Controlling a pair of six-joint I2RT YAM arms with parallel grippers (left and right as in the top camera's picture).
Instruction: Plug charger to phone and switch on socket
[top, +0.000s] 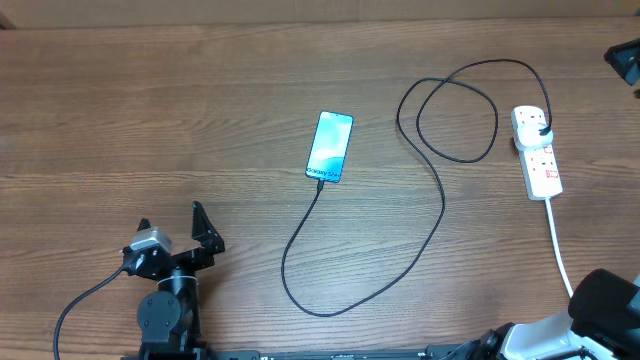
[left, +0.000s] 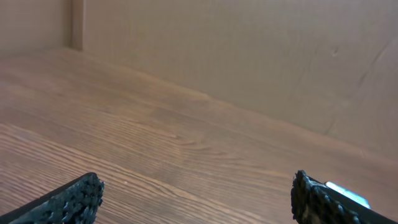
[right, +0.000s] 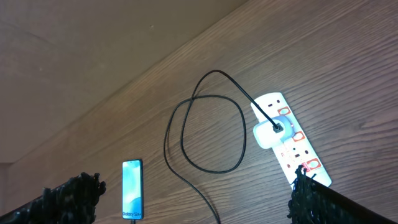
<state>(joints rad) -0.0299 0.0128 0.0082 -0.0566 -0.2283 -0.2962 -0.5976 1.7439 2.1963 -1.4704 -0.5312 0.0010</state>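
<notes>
The phone (top: 330, 146) lies flat mid-table with its cyan screen lit; the right wrist view also shows the phone (right: 132, 188). The charger (top: 440, 205), a thin black cable, meets the phone's near edge, sweeps toward the table front, then loops back to the socket (top: 542, 165). In the right wrist view the charger (right: 208, 121) ends in a white adapter seated in the socket (right: 292, 146). My left gripper (top: 172, 224) is at the front left, far from the phone, and the left gripper (left: 196, 202) is open over bare wood. My right gripper (right: 196, 199) hangs open high above the table.
The socket's thick white cord (top: 560, 250) runs to the front right, past the right arm's base (top: 605, 298). My right gripper hangs at the far right edge. A wooden back wall (left: 249, 56) borders the table.
</notes>
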